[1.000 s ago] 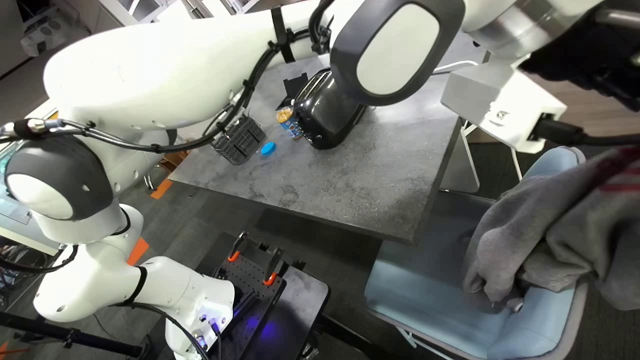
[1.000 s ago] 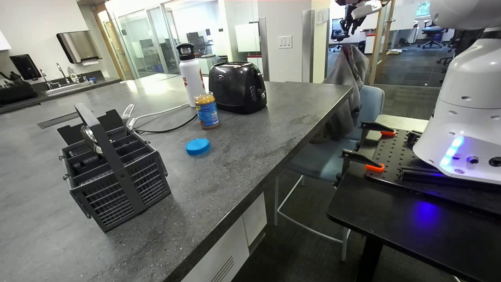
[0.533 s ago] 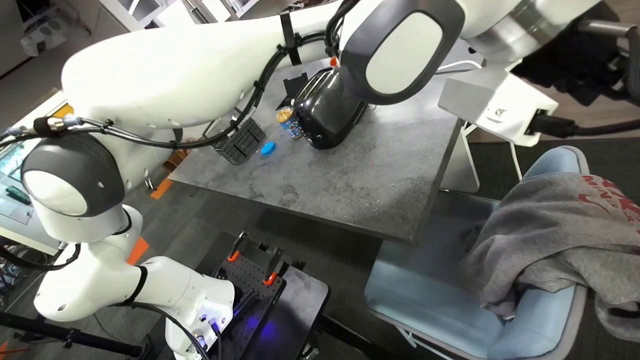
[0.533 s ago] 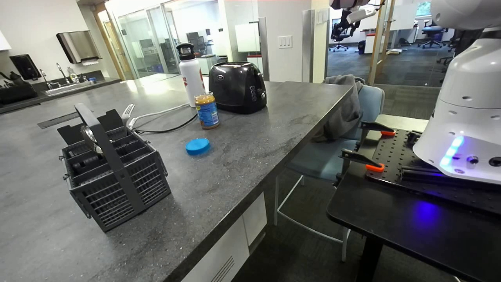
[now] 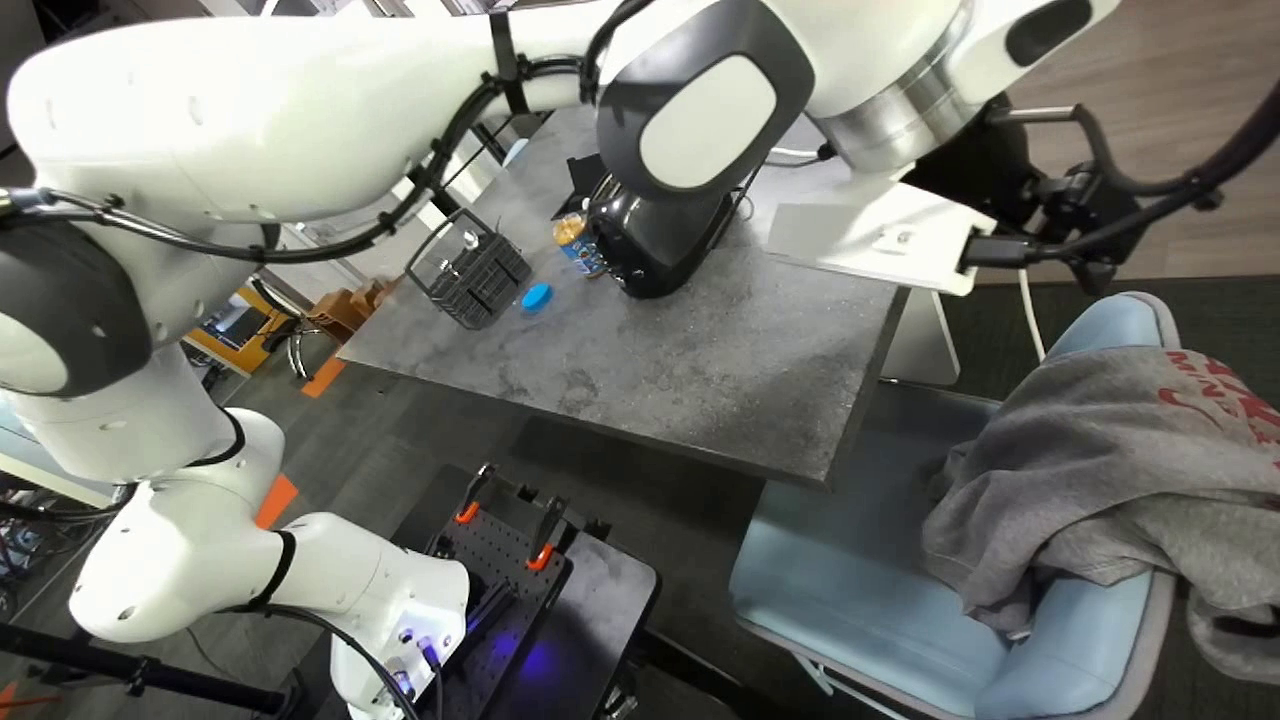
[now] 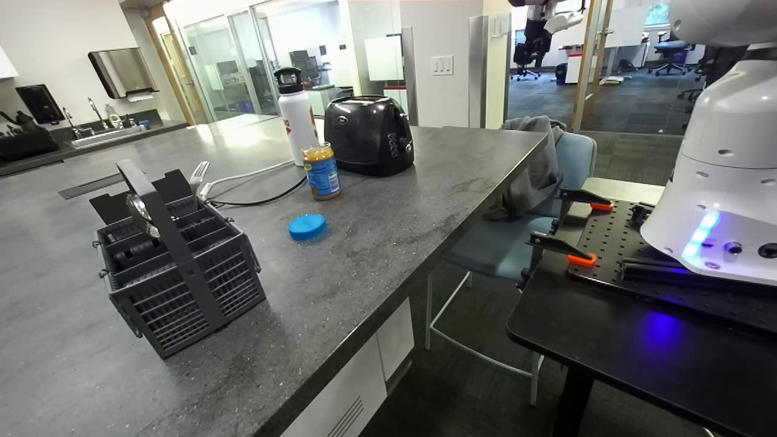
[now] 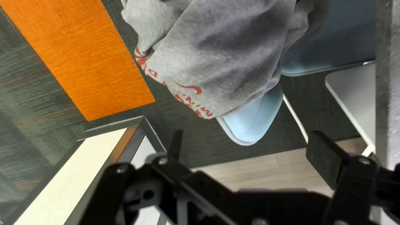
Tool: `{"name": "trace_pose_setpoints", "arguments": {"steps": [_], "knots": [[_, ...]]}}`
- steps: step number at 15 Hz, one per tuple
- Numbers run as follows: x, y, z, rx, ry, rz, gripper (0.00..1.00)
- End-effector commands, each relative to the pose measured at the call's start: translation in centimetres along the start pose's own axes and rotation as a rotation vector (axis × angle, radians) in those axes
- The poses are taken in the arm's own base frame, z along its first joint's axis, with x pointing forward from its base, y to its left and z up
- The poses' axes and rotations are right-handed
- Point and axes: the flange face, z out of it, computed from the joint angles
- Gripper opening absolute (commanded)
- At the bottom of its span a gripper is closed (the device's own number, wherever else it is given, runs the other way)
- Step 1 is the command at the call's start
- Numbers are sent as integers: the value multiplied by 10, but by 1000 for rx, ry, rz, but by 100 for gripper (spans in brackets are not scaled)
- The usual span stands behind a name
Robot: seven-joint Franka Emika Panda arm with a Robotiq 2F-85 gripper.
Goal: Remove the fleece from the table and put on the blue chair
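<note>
The grey fleece (image 5: 1110, 470) with red lettering lies slumped over the backrest and part of the seat of the blue chair (image 5: 850, 590). Some of its cloth hangs past the chair's outer side. In the wrist view the fleece (image 7: 225, 53) fills the top middle, and a rounded end of the blue chair (image 7: 254, 122) pokes out beneath it. My gripper (image 7: 247, 137) is open, its fingers wide apart with only floor and chair seen between them. It hovers above and apart from the fleece, as the gripper (image 6: 534, 51) in an exterior view also shows.
The grey table (image 5: 720, 370) has its corner close beside the chair. On it stand a black toaster (image 6: 367, 136), a white bottle (image 6: 297, 121), a peanut butter jar (image 6: 322, 173), a blue lid (image 6: 307, 227) and a cutlery basket (image 6: 182, 267).
A second ago the fleece hung stretched up beneath the gripper. The jaws have opened, the fleece has dropped onto the chair, and the arm has moved away from it.
</note>
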Motion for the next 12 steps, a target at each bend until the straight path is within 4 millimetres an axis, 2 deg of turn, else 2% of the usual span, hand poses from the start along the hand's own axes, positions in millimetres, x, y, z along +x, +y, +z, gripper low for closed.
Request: {"name": "trace_pose_setpoints", "arguments": {"steps": [1, 5, 12], "knots": [[-43, -22, -44, 46, -83, -112, 100], [-67, -55, -72, 63, -89, -184, 100], [-108, -133, -99, 56, -72, -240, 100]]}}
